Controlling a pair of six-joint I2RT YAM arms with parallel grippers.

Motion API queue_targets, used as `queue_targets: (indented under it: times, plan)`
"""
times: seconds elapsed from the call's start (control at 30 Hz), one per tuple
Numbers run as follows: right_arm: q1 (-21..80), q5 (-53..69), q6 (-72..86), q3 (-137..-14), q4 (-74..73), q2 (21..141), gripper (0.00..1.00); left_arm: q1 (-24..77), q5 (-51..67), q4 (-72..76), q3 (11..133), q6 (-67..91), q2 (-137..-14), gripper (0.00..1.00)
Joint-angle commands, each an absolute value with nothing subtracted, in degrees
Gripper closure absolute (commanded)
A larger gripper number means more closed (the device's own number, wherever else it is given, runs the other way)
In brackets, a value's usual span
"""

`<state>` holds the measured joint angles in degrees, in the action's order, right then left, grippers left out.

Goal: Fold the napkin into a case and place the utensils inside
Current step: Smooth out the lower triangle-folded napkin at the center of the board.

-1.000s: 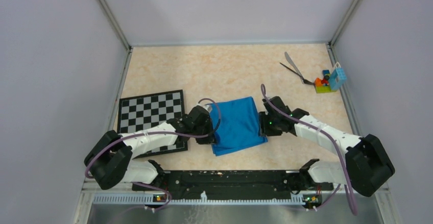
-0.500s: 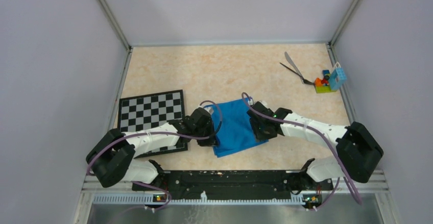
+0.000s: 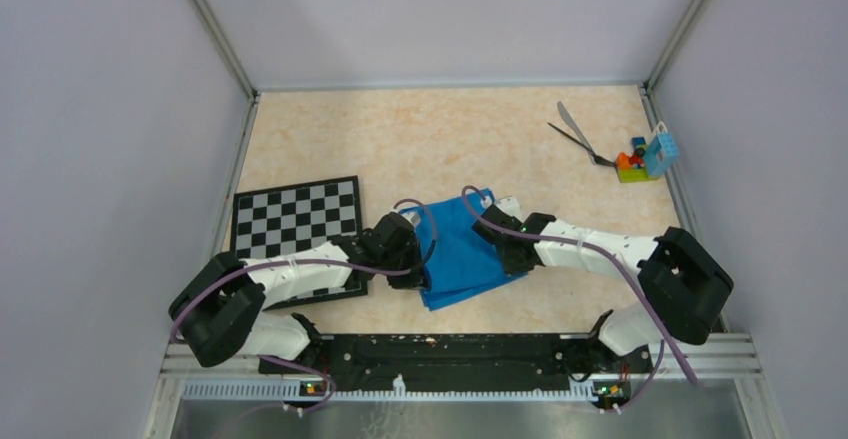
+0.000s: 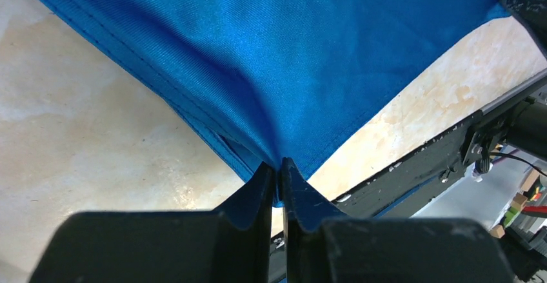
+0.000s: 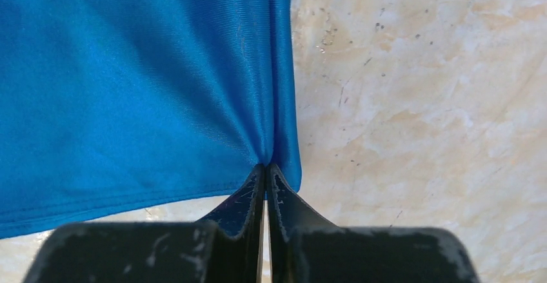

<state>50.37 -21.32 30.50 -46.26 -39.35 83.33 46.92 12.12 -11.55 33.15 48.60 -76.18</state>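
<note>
Beige surface (image 3: 450, 139) holds the napkin (image 3: 462, 251) partly folded, left fingers (image 4: 255, 199) and right fingers (image 5: 248, 199) each pinching its edge, utensils (image 3: 575, 131) untouched far off.

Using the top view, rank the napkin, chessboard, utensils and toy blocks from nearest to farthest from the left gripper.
1. Napkin: pinched in the left gripper itself.
2. Chessboard: just to the left, partly under the left arm.
3. Utensils: far off, toward the back right corner.
4. Toy blocks: just beyond the utensils, by the right wall.

A chessboard (image 3: 297, 217) and toy blocks (image 3: 645, 157) lie well apart.
</note>
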Motion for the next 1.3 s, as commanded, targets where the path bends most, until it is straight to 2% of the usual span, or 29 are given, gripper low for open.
queue_targets:
  times: [0.0,0.47,0.57,0.7,0.83,0.97,1.1,1.27]
  plan:
    - [51.0,-26.0,33.1,-47.8,-40.4,79.5,1.00,47.6,13.7,-9.4,33.5,49.1,-76.0,0.86]
    - [42.6,-22.2,32.8,-43.1,-34.3,77.0,1.00,51.2,18.8,-1.6,32.1,51.4,-81.0,0.79]
    - [40.5,-21.8,31.7,-42.0,-32.7,77.8,1.00,52.0,21.8,1.6,32.0,51.2,-82.6,0.68]
    - [39.0,-21.4,30.7,-41.2,-32.1,76.9,1.00,51.9,15.8,-5.5,32.3,48.9,-77.3,0.45]
    - [37.3,-19.5,30.0,-40.3,-30.7,75.3,1.00,48.5,11.7,-12.8,34.1,46.6,-69.3,0.33]
    - [36.4,-18.6,29.5,-40.3,-30.2,75.7,1.00,43.3,10.3,-11.7,34.4,45.9,-65.6,0.39]
    - [36.3,-18.1,29.4,-40.3,-30.1,75.4,1.00,36.2,13.4,-7.8,35.6,44.9,-69.2,0.59]
    - [36.0,-18.5,29.4,-40.1,-30.3,75.0,1.00,33.1,10.7,-6.8,40.8,41.7,-77.0,0.72]
